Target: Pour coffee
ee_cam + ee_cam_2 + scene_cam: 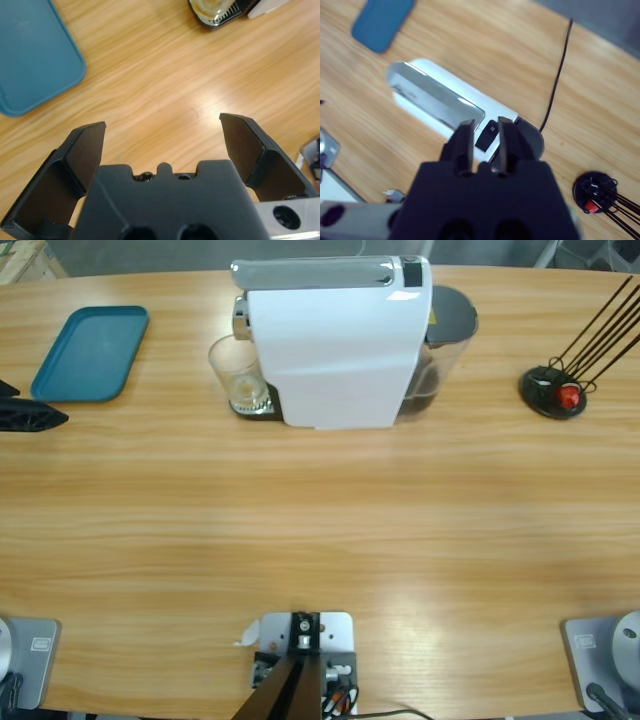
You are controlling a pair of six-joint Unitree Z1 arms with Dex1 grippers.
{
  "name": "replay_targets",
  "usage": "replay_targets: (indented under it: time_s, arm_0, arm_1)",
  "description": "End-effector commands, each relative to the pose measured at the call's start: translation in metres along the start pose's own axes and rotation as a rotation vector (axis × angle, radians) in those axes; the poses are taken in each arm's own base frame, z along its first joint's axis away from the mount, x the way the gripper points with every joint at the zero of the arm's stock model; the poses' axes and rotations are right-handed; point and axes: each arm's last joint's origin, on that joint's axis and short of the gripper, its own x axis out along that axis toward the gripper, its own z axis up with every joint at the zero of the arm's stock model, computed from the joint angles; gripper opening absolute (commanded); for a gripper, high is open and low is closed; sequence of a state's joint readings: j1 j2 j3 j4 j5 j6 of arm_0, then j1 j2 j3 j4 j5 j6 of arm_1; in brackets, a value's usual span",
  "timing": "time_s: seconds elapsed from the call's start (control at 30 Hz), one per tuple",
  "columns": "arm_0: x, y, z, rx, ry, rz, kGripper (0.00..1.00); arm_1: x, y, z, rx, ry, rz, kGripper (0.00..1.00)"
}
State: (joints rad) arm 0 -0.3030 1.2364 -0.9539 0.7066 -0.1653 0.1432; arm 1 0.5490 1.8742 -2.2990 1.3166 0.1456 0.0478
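Left gripper point(162, 145) hangs wide open beside the tray point(30, 55), right gripper point(481, 145) nearly clenched off to the right of the machine point(335, 340); approach its glass point(238, 375) level.

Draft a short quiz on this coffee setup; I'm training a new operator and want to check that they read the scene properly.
1. True or false: the glass tumbler stands on the teal tray.
2. The left gripper is: A) open with nothing between its jaws; B) shut on a cup; C) shut on a spoon.
3. What small red thing sits in the black holder to the right of the white machine in the high view?

Key: 1 false, it stands at the machine's front, apart from the tray; 2 A; 3 a capsule.
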Motion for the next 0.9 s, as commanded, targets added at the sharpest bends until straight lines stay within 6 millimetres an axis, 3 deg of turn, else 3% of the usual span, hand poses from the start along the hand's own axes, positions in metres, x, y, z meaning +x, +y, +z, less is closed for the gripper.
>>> replay_targets:
  time_s: [0.03,0.2,0.33,0.53,0.9]
  arm_0:
    - [0.026,-0.011,-0.012,0.055,0.039,-0.090,1.000]
    - [0.025,-0.013,-0.008,0.100,0.012,-0.095,1.000]
    - [0.033,-0.015,-0.008,0.153,0.005,-0.112,1.000]
    - [0.043,-0.016,-0.003,0.178,-0.008,-0.130,1.000]
    - [0.040,-0.026,-0.007,0.223,-0.010,-0.154,1.000]
  arm_1:
    - [-0.040,0.007,-0.051,-0.002,0.014,0.014,1.000]
    - [-0.044,0.007,-0.080,0.032,-0.007,0.021,1.000]
    - [-0.027,0.003,-0.113,0.020,0.012,0.032,1.000]
    - [0.005,0.005,-0.184,-0.024,-0.026,0.043,1.000]
    - [0.028,0.016,-0.220,-0.081,-0.013,0.151,1.000]
